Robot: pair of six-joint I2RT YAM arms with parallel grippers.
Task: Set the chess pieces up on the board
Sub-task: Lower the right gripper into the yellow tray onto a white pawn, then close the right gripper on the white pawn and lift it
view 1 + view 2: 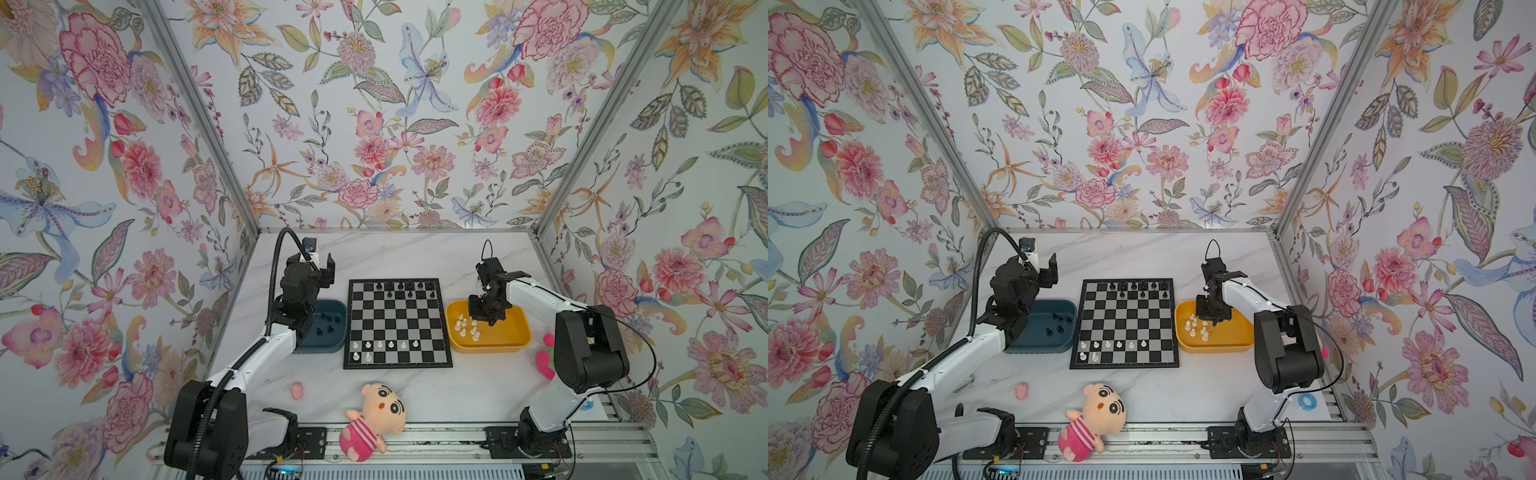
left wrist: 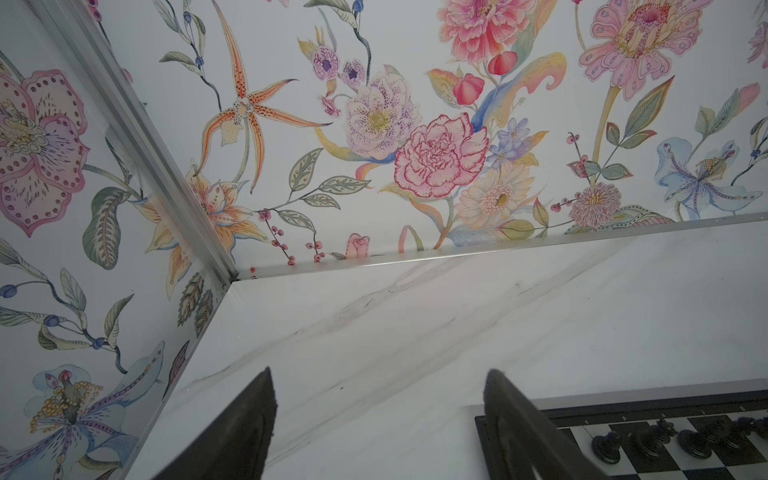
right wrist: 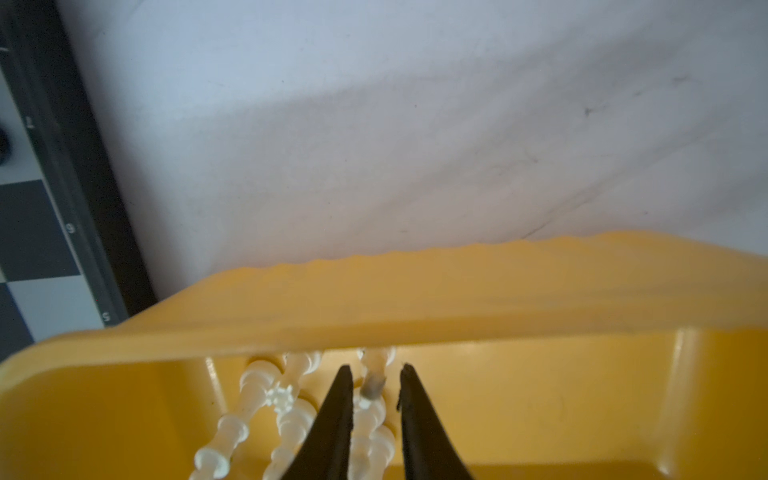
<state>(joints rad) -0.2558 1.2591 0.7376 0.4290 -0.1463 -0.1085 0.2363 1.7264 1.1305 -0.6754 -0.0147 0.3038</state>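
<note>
We start at the right pincer [image 3: 374, 370], which hangs low inside the yellow tray [image 3: 498, 291]. Its two dark fingers [image 3: 332, 415] stand narrowly apart, one on each side of a white chess piece [image 3: 371, 388]. We cannot tell whether they press on it or only flank it. Just beside that piece lie more loose white pieces [image 3: 286, 395], crowded into the tray's end nearest the board [image 1: 397, 328].

In both top views the tray sits on the table [image 1: 415, 257] just beside the board's right edge. The board lies flat in the middle, between the two trays. Black pieces on the board [image 1: 399, 286] stand along its far rows. White pieces on the board [image 1: 380, 345] stand on its near rows: six in one line, and two more behind them at the left corner.

The blue tray [image 1: 332, 345] sits just beside the board's left edge, with a few black pieces in it [image 1: 328, 320].

The left pincer [image 2: 380, 372] is raised over the table near the board's far left corner. Its fingers are spread wide, with nothing between them.

A plush doll [image 1: 374, 419] in a pink striped shirt lies at the table's near edge. A small pink lump [image 1: 297, 390] lies to its left. A pink plush toy [image 1: 544, 361] is partly hidden behind the right arm.
</note>
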